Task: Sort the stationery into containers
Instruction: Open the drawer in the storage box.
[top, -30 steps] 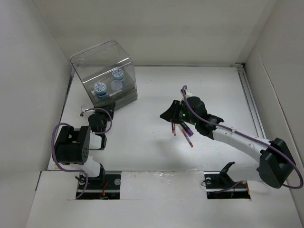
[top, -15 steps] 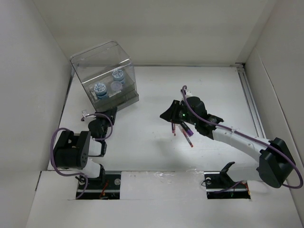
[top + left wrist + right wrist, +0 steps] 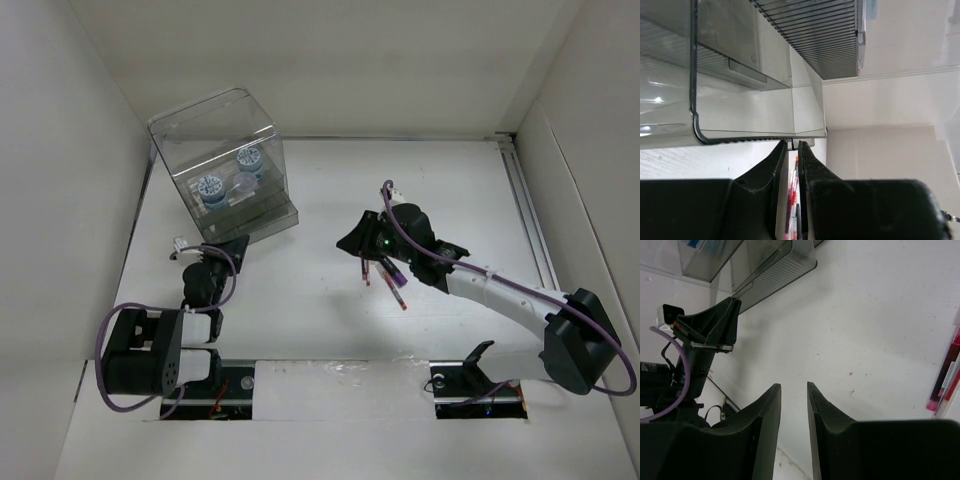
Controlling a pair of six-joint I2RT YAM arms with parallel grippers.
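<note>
The clear organiser box (image 3: 225,150) stands at the far left and holds blue-and-white rolls (image 3: 209,186). Its bottom drawer (image 3: 275,218) sticks out at the front. My left gripper (image 3: 240,243) is shut on the thin clear tab at the drawer's front edge (image 3: 792,144), as the left wrist view shows. Several red pens (image 3: 383,270) and a dark marker with a purple end (image 3: 397,287) lie mid-table. My right gripper (image 3: 352,242) hovers just left of them, jaws a little apart and empty (image 3: 794,385). The pens show at the right edge of the right wrist view (image 3: 946,375).
White walls close the table in on the left, back and right. A metal rail (image 3: 530,220) runs along the right side. The open drawer also shows in the right wrist view (image 3: 775,270), with my left gripper (image 3: 720,322) below it.
My left arm has drawn back toward its base and the drawer has slid out of the box with it. The right arm and the pens have not moved.
</note>
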